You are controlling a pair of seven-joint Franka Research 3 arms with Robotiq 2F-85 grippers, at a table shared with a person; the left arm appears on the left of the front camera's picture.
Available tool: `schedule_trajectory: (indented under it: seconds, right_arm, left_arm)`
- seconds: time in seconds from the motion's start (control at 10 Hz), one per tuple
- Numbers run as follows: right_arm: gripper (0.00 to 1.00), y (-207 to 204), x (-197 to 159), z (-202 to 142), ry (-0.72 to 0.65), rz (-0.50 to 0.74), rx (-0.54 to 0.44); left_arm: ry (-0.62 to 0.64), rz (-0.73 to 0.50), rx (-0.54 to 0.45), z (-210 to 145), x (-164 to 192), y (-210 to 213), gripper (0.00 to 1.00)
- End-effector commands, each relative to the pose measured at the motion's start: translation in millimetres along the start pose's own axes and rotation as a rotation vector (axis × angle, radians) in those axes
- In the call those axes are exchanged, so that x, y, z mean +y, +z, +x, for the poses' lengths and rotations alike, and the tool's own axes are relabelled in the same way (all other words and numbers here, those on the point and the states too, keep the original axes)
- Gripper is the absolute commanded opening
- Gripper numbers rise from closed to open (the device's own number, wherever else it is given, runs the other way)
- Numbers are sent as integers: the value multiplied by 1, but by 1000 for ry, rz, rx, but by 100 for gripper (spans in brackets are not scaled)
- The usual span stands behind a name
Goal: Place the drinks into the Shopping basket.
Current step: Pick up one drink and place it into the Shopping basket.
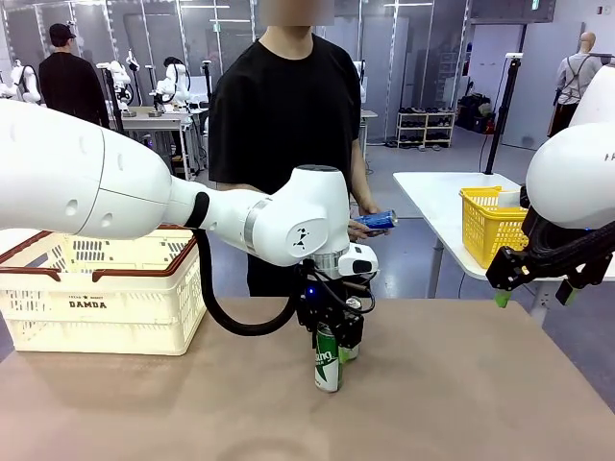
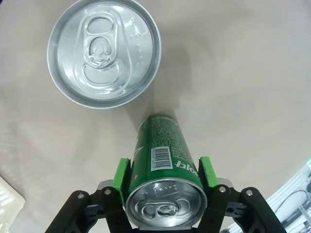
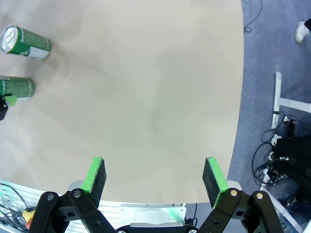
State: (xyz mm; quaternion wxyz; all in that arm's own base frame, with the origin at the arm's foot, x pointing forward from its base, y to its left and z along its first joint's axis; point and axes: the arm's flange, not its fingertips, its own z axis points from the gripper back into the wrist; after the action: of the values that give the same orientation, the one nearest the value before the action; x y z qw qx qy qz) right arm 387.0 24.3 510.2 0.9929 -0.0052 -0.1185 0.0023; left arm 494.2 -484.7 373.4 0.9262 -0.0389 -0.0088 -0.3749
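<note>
A slim green can [image 2: 163, 160] with white lettering, a barcode and a silver pull-tab top stands upright between the green pads [image 2: 121, 175] of the left gripper [image 2: 165, 175], whose jaws press against both of its sides just under the rim, gripping it. The can's foot rests on the tan table [image 1: 480, 403] near the middle. Just beside it stands a second green can [image 2: 104, 51], also upright, apart from the gripper, its silver lid facing up. From the front, the left gripper [image 1: 332, 334] comes down on the green can [image 1: 328, 359] from above. The right gripper [image 3: 154, 182] hangs off the table's right edge, jaws wide open with nothing between them. A blue can [image 1: 377, 221] lies sideways in the person's hand [image 1: 360, 229] beyond the table. The cream lattice basket [image 1: 96, 298] with its red-brown rim sits at the table's left.
</note>
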Motion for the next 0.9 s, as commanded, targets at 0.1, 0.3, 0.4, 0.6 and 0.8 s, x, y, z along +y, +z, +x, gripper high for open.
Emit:
schedule_trajectory:
  seconds: [0.1,0.3,0.4,0.6,0.8]
  right_arm:
    - [100,1,-2,0,2,-4,-1]
    - [100,1,-2,0,2,-4,-1]
    - [100,1,-2,0,2,-4,-1]
    - [100,1,-2,0,2,-4,-1]
    - [100,1,-2,0,2,-4,-1]
  left_arm:
    - [-20,-27,20,2,3,3,32]
    - [-21,-24,20,2,3,3,13]
    - [-18,-22,20,1,3,4,31]
    - [0,-9,28,-2,3,11,12]
    - [2,-5,20,-10,2,42,12]
